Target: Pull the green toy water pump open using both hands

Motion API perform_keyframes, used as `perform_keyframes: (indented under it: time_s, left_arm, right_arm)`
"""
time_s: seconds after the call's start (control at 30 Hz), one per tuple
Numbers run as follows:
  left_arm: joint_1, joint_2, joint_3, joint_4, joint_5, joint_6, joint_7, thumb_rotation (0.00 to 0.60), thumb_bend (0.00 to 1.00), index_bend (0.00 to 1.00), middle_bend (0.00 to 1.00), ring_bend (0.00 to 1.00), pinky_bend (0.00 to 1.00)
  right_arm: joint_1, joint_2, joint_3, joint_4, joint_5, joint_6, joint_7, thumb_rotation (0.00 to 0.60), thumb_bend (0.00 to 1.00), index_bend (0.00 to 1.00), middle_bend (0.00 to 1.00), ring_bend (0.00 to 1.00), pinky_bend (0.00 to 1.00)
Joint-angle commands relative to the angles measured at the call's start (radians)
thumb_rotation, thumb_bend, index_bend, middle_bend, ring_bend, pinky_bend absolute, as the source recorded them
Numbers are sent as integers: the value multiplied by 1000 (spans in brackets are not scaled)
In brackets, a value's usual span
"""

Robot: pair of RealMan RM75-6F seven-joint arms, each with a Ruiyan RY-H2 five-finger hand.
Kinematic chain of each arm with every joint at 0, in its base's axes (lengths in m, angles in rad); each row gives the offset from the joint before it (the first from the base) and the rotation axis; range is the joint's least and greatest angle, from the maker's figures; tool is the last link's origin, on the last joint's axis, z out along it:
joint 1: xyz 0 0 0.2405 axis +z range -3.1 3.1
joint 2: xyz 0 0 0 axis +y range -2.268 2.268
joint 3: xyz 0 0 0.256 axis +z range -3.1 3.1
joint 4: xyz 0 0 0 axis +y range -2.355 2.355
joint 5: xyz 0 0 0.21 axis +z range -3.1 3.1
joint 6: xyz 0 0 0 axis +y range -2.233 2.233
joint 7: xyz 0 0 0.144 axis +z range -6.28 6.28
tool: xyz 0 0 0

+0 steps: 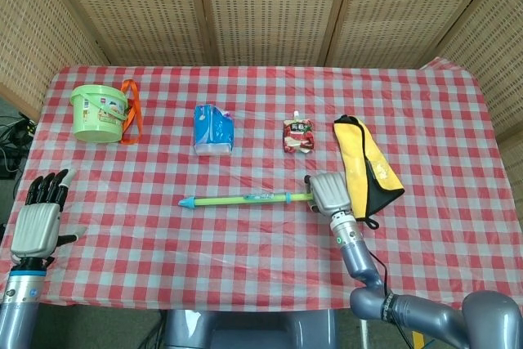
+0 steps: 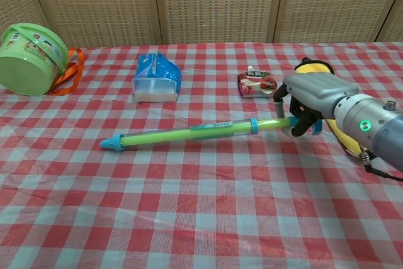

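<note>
The green toy water pump (image 1: 245, 199) (image 2: 189, 135) is a long green tube with a blue nozzle tip at its left end and a blue ring near its right end. My right hand (image 1: 328, 192) (image 2: 308, 102) grips its blue handle end, which is raised off the red checked cloth so the tube slopes down to the left, tip on the cloth. My left hand (image 1: 37, 220) hovers at the table's near left edge, fingers spread and holding nothing, far from the pump. It does not show in the chest view.
A green bucket (image 1: 99, 113) with an orange strap stands at the back left. A blue tissue pack (image 1: 213, 128), a red drink pouch (image 1: 298, 135) and a yellow bag (image 1: 366, 167) lie behind and right of the pump.
</note>
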Motion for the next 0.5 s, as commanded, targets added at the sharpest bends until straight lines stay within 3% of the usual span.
perform_keyframes:
  time_s: [0.03,0.27,0.5]
  left_arm:
    - [-5,3,1,-9,2,-7,-1,600,85,0,0,0,0]
    - [-36,13,-19,-59,-7,-40,5,600,90,9,0,0,0]
    - [-94,18,-63,-131,-47,-95,47,600,92,111,0,0,0]
  right_arm:
    - [4,38,16,-75,12,32,-55,600,534,769,1000,1000,951]
    - [19,66,47,-194,61,88,-152,600,550,788,1000,1000,951]
    - [37,56,69,-259,101,161,-236,600,569,804,1000,1000,958]
